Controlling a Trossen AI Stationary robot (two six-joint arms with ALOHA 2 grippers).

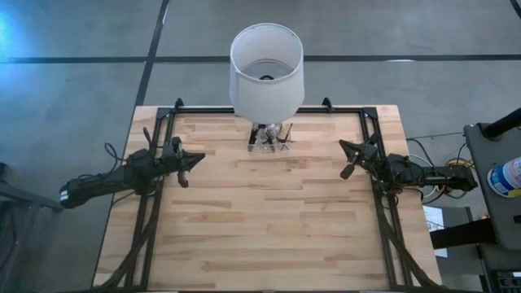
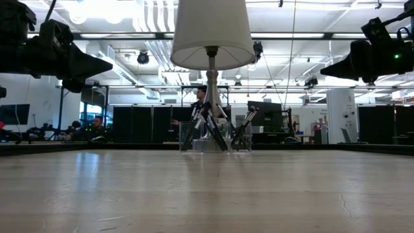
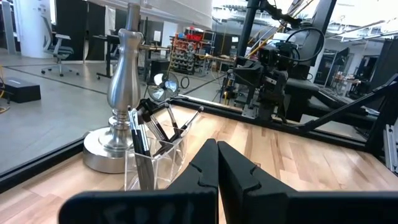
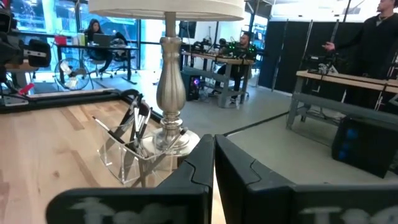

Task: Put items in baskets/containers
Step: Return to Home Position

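A small clear holder (image 1: 269,140) stands at the table's far middle, right in front of a lamp's foot. Several thin dark brushes (image 3: 140,134) stand slanted in it, lower ends inside, leaning on its walls; they also show in the right wrist view (image 4: 137,121) and the low view (image 2: 207,126). My left gripper (image 1: 201,159) hovers shut over the table's left side, pointing level toward the middle. My right gripper (image 1: 343,146) hovers shut over the right side, facing it. Both hold nothing and are well apart from the holder (image 2: 213,139).
A lamp with a large white shade (image 1: 266,69) and a silvery stem and foot (image 3: 115,149) stands just behind the holder. Black frame rails (image 1: 155,203) run along the table's sides. Bare wood lies between the grippers. People (image 4: 373,37) are in the room beyond.
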